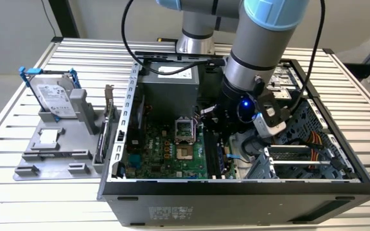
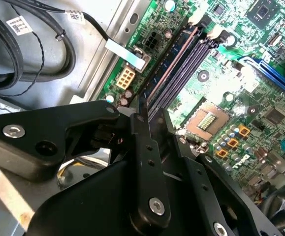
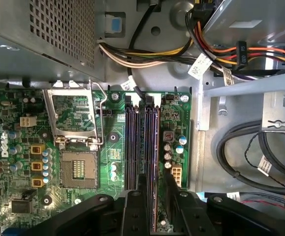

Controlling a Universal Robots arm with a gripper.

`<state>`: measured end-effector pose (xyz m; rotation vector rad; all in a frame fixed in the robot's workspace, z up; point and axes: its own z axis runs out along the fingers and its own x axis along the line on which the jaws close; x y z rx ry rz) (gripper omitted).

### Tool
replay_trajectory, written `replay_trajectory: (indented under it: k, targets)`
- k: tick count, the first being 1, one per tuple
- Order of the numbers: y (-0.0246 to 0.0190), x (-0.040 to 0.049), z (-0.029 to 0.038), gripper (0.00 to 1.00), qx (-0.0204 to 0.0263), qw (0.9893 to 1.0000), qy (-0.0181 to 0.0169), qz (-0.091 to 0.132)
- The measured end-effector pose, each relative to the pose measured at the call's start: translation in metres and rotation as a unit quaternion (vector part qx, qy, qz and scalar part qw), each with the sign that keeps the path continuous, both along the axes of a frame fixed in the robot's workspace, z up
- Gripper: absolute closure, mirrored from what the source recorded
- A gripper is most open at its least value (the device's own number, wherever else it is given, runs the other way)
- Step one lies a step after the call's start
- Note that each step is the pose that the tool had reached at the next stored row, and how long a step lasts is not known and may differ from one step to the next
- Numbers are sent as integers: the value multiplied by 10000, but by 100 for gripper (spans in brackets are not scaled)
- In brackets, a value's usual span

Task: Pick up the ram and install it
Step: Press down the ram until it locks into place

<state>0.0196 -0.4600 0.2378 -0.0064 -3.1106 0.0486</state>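
An open computer case [image 1: 236, 192] lies on its side on a slatted metal worktop [image 1: 95, 53]. Inside it a green motherboard [image 1: 172, 154] carries an open CPU socket [image 3: 76, 169], with its metal retention frame [image 3: 73, 115] just beside it. A grey power supply [image 1: 169, 89] sits at the far end of the case. Bundled coloured wires [image 3: 147, 54] run from it. On the exterior view's left, a grey holder [image 1: 56, 149] carries a hard drive [image 1: 53, 98] in a blue frame.
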Motion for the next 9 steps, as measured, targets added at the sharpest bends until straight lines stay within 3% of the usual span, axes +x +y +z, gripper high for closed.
replay_trajectory:
  k: [9]
  targets:
    - [-7, 0, 25, 100, -1, 10000, 0, 0]
